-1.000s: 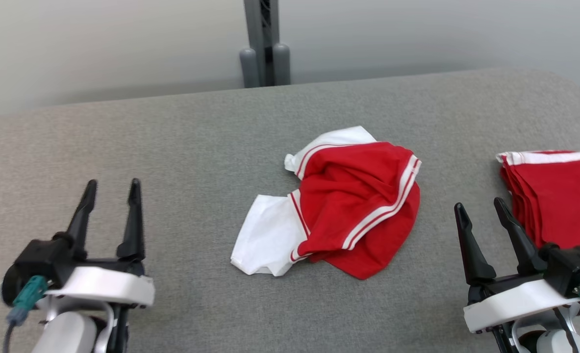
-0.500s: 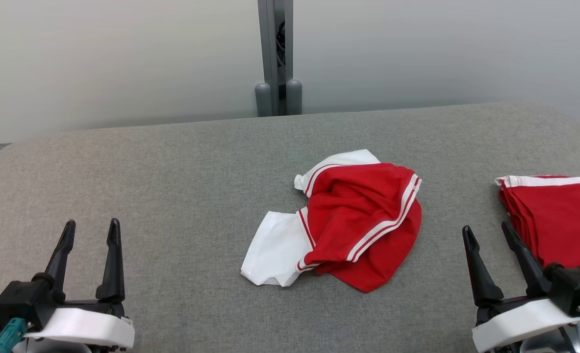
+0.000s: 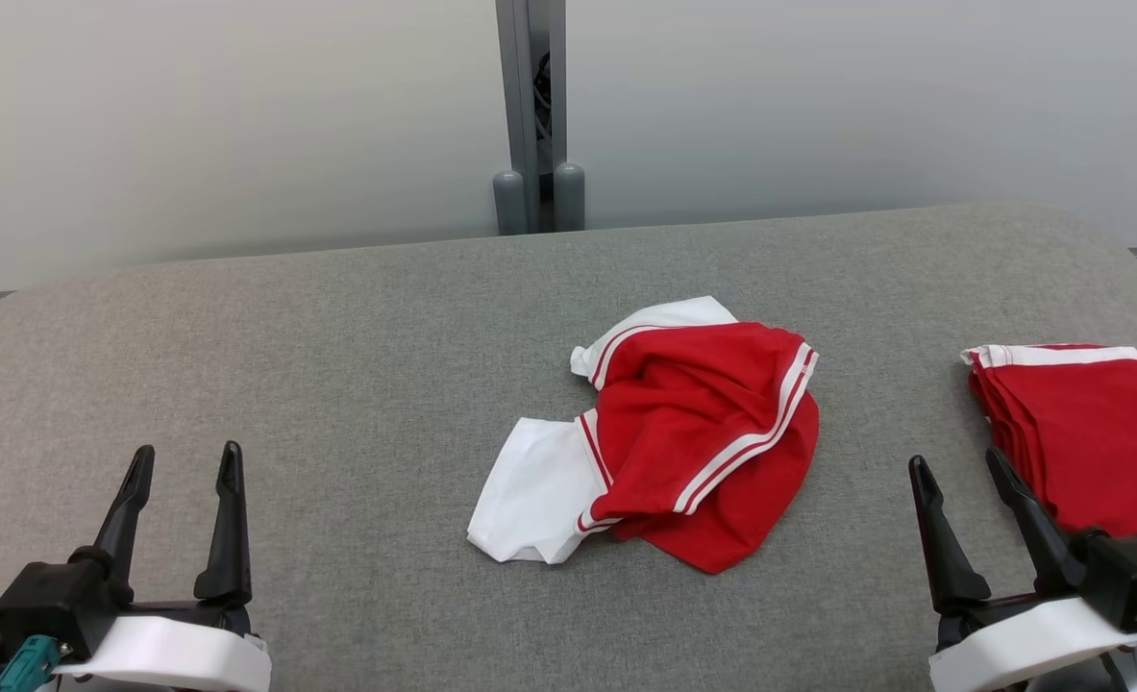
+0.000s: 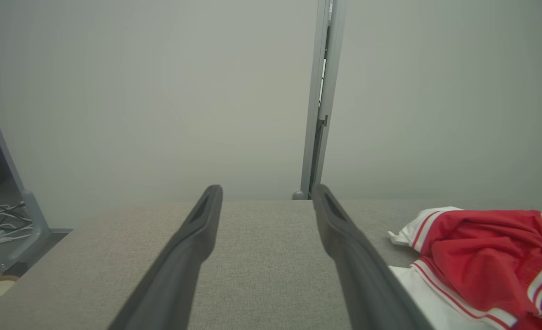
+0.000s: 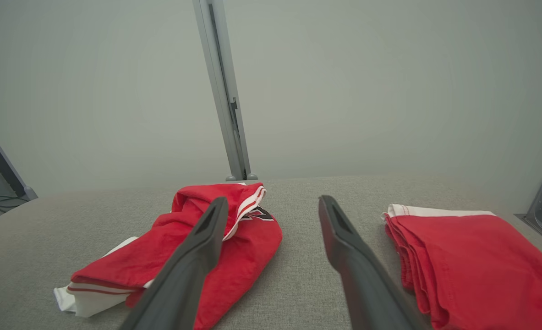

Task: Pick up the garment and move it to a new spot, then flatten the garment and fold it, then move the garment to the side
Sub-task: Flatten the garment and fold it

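Observation:
A crumpled red and white garment lies in a heap in the middle of the grey padded table. It also lies at the right edge of the left wrist view, garment, and left of centre in the right wrist view, garment. My left gripper hovers open at the lower left, well apart from the heap. At the lower right my right gripper is open too, between the heap and a folded stack. Nothing sits between either pair of fingers.
A folded stack of red garments with a white band rests at the table's right edge, close beside my right gripper. A grey post stands behind the table against a pale wall. Cables lie on the floor far left.
The head camera tilted up, so the table and garment sit lower in the picture. Both grippers stay open and low in the view; the garment has not been touched.

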